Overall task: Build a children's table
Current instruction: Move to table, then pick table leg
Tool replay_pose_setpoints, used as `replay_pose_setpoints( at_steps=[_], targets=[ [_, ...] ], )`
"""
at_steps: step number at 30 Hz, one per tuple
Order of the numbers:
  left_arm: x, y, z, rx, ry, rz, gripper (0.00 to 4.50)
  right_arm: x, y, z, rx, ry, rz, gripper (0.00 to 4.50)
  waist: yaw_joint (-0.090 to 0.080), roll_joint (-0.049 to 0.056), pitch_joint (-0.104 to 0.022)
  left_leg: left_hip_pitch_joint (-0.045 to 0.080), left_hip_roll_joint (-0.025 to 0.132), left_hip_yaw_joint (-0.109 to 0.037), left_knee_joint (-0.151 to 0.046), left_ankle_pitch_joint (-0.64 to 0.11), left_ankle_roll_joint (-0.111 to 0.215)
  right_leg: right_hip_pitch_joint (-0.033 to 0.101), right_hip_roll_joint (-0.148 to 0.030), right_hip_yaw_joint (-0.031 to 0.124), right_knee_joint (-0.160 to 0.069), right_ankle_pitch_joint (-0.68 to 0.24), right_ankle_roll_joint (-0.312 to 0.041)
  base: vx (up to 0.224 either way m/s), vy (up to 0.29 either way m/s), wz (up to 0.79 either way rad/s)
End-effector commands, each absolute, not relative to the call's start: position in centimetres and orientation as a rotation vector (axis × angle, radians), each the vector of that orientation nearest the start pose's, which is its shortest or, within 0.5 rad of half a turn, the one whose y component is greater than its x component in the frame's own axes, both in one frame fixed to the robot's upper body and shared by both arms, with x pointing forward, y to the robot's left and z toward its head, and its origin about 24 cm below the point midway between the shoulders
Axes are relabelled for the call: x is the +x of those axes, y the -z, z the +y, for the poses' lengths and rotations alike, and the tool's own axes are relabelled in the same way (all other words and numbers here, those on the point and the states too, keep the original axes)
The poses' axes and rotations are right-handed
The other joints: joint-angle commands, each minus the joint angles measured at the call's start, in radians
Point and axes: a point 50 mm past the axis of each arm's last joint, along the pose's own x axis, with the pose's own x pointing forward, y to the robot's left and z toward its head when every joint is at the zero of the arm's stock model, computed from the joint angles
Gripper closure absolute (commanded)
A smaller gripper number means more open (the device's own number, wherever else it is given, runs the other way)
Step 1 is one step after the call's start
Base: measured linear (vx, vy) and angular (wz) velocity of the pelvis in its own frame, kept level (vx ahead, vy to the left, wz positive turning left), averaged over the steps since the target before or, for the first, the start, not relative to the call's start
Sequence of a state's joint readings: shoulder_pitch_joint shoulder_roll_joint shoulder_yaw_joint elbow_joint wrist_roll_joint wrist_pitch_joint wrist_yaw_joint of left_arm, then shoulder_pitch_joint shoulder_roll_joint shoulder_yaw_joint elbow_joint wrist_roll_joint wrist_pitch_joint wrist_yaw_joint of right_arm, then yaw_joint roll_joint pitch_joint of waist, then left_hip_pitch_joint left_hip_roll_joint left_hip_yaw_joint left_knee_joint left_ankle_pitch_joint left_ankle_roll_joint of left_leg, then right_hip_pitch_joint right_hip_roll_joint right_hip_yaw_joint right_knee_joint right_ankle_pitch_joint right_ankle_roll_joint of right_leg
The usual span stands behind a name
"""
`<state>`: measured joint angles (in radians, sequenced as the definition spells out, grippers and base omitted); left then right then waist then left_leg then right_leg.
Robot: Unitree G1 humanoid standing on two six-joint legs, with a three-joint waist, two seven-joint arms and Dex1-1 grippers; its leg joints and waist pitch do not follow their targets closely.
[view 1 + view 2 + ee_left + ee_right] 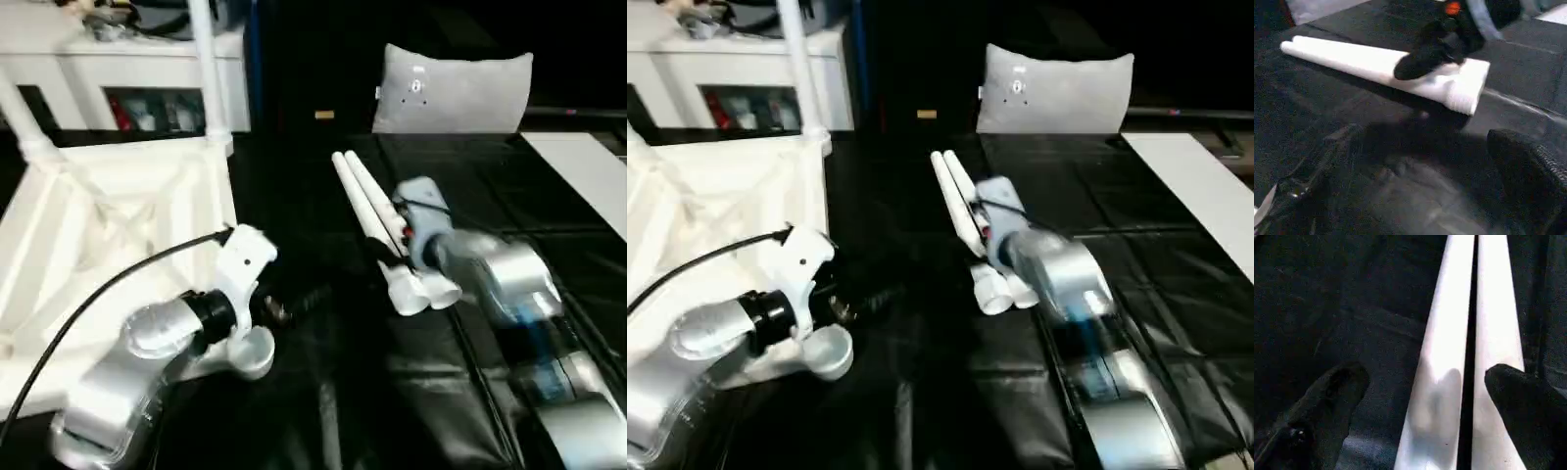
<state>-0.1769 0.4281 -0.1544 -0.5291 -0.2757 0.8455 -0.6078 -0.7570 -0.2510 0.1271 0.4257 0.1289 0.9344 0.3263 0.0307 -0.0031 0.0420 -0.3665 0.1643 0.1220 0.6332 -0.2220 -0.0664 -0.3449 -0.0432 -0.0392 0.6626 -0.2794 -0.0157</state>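
Note:
The white tabletop (108, 235) lies upside down on the left, ribbed underside up. One leg (203, 59) stands in its far right corner socket, and another leg (22, 113) rises at its far left corner. Two loose white legs (370, 211) lie side by side on the black mat. My right gripper (390, 238) is open over their thick ends; in the right wrist view its left finger is left of both tubes (1442, 372) and its right finger is over the right tube. My left gripper (294, 305) is open, just off the tabletop's near right corner socket (253, 354), pointing toward the loose legs (1376, 63).
A grey-white cushion-like panel (456, 88) stands at the back centre. A white cabinet (118, 59) sits behind the tabletop. A flat white board (588, 166) lies at the right edge. A black cable (108, 284) runs over the tabletop to my left wrist.

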Motion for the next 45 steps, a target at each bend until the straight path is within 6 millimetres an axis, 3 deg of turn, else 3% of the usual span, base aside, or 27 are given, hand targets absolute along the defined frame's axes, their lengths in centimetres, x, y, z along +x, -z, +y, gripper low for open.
replay_pose_setpoints(
  at_steps=[1,3,5,10,15,16,17,24,33,35,37,45],
  targets=[
    [23.9,-11.8,12.3,0.217,0.917,0.306,0.05,36.5,-9.1,-13.2,-0.182,-0.371,0.710,0.00,-0.004,0.006,-0.041,0.014,0.051,0.003,-0.083,-0.131,-0.052,0.031,-0.085,0.050,-0.082,-0.023,-0.242,-0.053,-0.010,0.01],
    [23.9,-11.8,12.3,0.225,0.931,0.315,0.05,36.8,-9.0,-12.9,-0.183,-0.368,0.731,0.00,-0.002,0.010,-0.040,0.014,0.053,0.007,-0.085,-0.150,-0.064,0.025,-0.086,0.050,-0.086,-0.064,-0.234,-0.026,-0.005,0.00],
    [23.8,-11.8,12.4,0.230,0.945,0.328,0.05,36.9,-8.7,-12.8,-0.178,-0.361,0.753,0.00,-0.002,0.007,-0.040,0.010,0.054,0.012,-0.086,-0.124,-0.065,0.025,-0.084,0.050,-0.084,-0.033,-0.224,0.000,0.000,0.00],
    [23.5,-11.9,12.5,0.233,0.986,0.353,0.05,36.9,-7.4,-12.5,-0.168,-0.360,0.843,0.00,0.002,0.017,-0.050,0.003,0.052,0.017,-0.080,-0.033,-0.058,0.027,-0.080,0.049,-0.069,0.136,-0.236,0.000,0.000,0.00],
    [23.5,-11.9,12.5,0.236,0.990,0.355,0.05,36.6,-6.6,-12.7,-0.155,-0.350,0.892,0.00,0.005,0.012,-0.056,-0.002,0.052,0.019,-0.076,0.027,-0.044,0.034,-0.078,0.048,-0.061,0.247,-0.241,0.000,0.000,0.00],
    [23.5,-11.9,12.5,0.237,0.991,0.356,0.00,36.6,-6.5,-12.7,-0.148,-0.349,0.900,0.29,0.005,0.012,-0.056,-0.002,0.052,0.019,-0.076,0.027,-0.042,0.033,-0.078,0.047,-0.061,0.249,-0.240,0.000,0.000,0.00],
    [23.6,-11.9,12.4,0.241,0.997,0.354,0.00,36.6,-6.4,-12.7,-0.139,-0.348,0.909,0.29,0.004,0.007,-0.054,-0.001,0.053,0.022,-0.076,0.010,-0.039,0.031,-0.078,0.048,-0.064,0.228,-0.242,0.000,0.000,0.00],
    [23.6,-11.9,12.3,0.243,1.010,0.354,0.00,36.4,-5.9,-12.4,-0.126,-0.382,0.937,0.75,0.002,0.012,-0.050,0.000,0.055,0.023,-0.082,-0.048,-0.046,0.026,-0.079,0.049,-0.071,0.132,-0.243,0.000,0.000,0.00],
    [23.9,-11.8,12.0,0.270,1.045,0.364,0.00,36.5,-6.1,-12.1,-0.134,-0.451,0.948,1.41,0.003,0.014,-0.049,0.000,0.056,0.022,-0.084,-0.062,-0.049,0.023,-0.081,0.049,-0.073,0.109,-0.246,0.000,0.000,0.00],
    [24.2,-11.8,11.9,0.270,1.038,0.368,0.00,36.3,-6.1,-12.0,-0.143,-0.476,0.958,1.67,0.002,0.021,-0.050,0.001,0.056,0.021,-0.083,-0.063,-0.053,0.023,-0.078,0.048,-0.072,0.131,-0.246,0.000,0.000,0.00],
    [24.2,-11.8,11.9,0.267,1.036,0.370,0.00,36.3,-6.1,-12.0,-0.144,-0.484,0.960,1.79,0.002,0.022,-0.051,0.000,0.057,0.020,-0.084,-0.059,-0.054,0.025,-0.079,0.048,-0.070,0.147,-0.249,0.000,0.000,0.00],
    [24.1,-11.4,12.3,0.250,1.007,0.401,0.00,35.9,-6.1,-11.7,-0.149,-0.529,0.977,2.46,0.002,0.011,-0.049,0.000,0.058,0.022,-0.084,-0.059,-0.045,0.025,-0.081,0.049,-0.072,0.132,-0.256,0.000,0.000,0.00]
  ],
)
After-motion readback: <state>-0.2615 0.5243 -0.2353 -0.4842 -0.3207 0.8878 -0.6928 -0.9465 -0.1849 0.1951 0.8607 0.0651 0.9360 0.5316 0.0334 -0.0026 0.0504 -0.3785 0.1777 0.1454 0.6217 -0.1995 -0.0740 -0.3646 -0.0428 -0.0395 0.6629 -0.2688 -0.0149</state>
